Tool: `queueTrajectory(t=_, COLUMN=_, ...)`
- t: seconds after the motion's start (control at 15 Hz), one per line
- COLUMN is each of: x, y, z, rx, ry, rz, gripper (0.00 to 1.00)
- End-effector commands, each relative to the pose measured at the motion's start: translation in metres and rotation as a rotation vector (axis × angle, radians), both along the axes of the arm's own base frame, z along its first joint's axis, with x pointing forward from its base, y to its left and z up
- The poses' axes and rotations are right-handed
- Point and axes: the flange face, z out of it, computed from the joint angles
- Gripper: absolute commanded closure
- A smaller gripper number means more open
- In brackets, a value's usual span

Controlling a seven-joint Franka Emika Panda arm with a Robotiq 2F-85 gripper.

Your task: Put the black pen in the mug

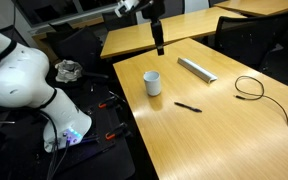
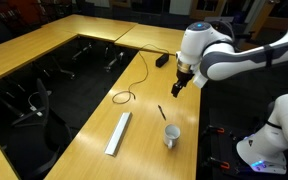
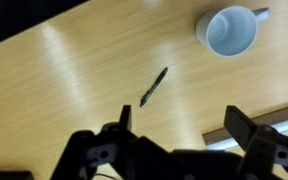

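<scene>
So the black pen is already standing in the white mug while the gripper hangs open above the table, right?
Not quite. The black pen lies on the table, apart from the mug, as the wrist view shows. The gripper is open above the table.

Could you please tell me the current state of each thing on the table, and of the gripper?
black pen, lying flat on the table, ungripped, outside the mug.
mug, upright, empty.
gripper, open, holding nothing, raised above the table.
grey bar, lying flat.
cable, loosely looped, lying flat.
</scene>
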Motion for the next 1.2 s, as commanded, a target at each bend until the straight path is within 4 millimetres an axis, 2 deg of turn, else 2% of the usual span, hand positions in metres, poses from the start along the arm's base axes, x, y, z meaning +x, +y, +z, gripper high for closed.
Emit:
queueTrajectory(t=0.0, x=0.037, y=-0.027, z=-0.036, rx=0.055, ry=-0.061, rz=-0.187, gripper=0.00)
queueTrajectory(t=0.2, x=0.063, y=-0.049, z=-0.072, rx=0.059, ry=-0.091, rz=-0.308, gripper=0.00)
queueTrajectory(t=0.27, x=0.068, y=-0.055, z=-0.077, rx=0.037, ry=-0.089, rz=-0.325, gripper=0.00)
queueTrajectory(t=0.33, x=0.056, y=-0.050, z=-0.076, rx=0.045, ry=-0.079, rz=-0.270, gripper=0.00)
queueTrajectory(t=0.47, x=0.066, y=-0.055, z=-0.084, rx=0.042, ry=-0.076, rz=-0.296, gripper=0.00)
queueTrajectory(t=0.73, x=0.072, y=-0.057, z=-0.084, rx=0.038, ry=-0.080, rz=-0.323, gripper=0.00)
queueTrajectory(t=0.93, x=0.079, y=-0.066, z=-0.108, rx=0.071, ry=-0.060, rz=-0.348, gripper=0.00)
queueTrajectory(t=1.13, x=0.088, y=-0.079, z=-0.142, rx=0.070, ry=-0.075, rz=-0.383, gripper=0.00)
